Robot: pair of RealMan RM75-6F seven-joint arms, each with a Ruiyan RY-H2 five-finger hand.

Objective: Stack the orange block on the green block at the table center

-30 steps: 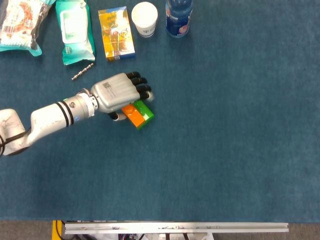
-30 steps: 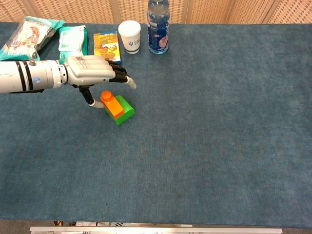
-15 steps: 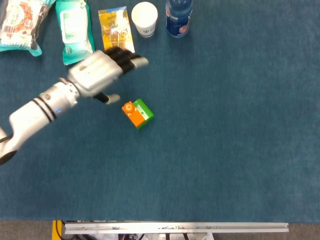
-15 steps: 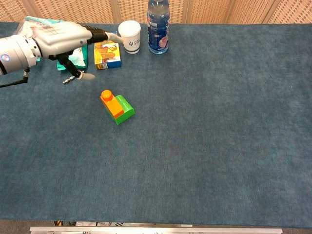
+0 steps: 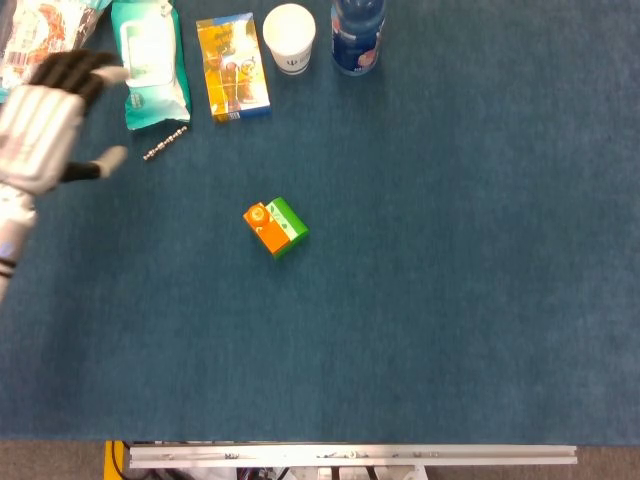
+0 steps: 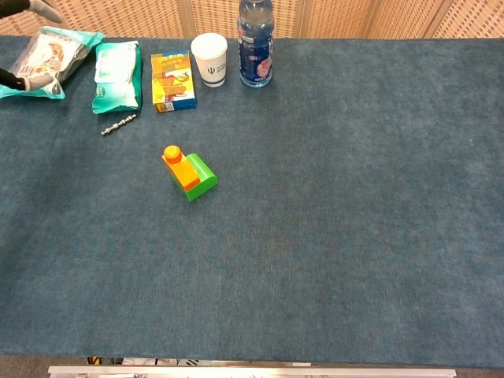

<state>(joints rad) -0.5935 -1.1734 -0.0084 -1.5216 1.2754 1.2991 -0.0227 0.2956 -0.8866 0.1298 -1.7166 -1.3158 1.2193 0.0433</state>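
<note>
Resting on the green block (image 5: 289, 225), the orange block (image 5: 263, 228) looks stacked; left hand (image 5: 45, 125), empty and spread, needs only parking.

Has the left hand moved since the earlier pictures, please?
Yes. The left hand has pulled away from the orange block, going left past the wipes pack to the table's left edge.

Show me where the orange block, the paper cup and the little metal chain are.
orange block (image 6: 182, 167): chest view, on its top face.
paper cup (image 5: 289, 37): head view, on its open mouth.
metal chain (image 5: 164, 143): head view, on its middle links.
</note>
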